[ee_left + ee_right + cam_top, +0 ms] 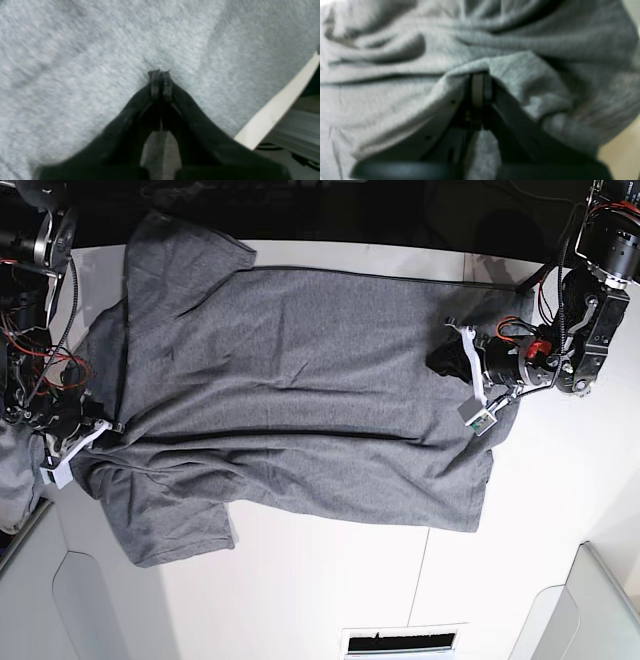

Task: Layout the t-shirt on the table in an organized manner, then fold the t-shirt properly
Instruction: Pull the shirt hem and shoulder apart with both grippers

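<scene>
The heather-grey t-shirt (290, 390) lies spread across the white table (330, 580), with a long crease running along its lower half. My left gripper (440, 360) is near the shirt's right edge. In the left wrist view the left gripper (160, 72) is shut, its tips dug into the t-shirt (75, 62) with a small pucker of cloth at them. My right gripper (95, 435) is at the shirt's left edge. In the right wrist view the right gripper (480, 75) is shut on a fold of the t-shirt (525, 75), which drapes over its fingertips.
Light grey bins stand at the near right corner (595, 610) and the near left corner (60, 610). A paler grey bundle of cloth (12, 480) hangs at the left edge. The table's edge (275, 112) shows close beside the left gripper.
</scene>
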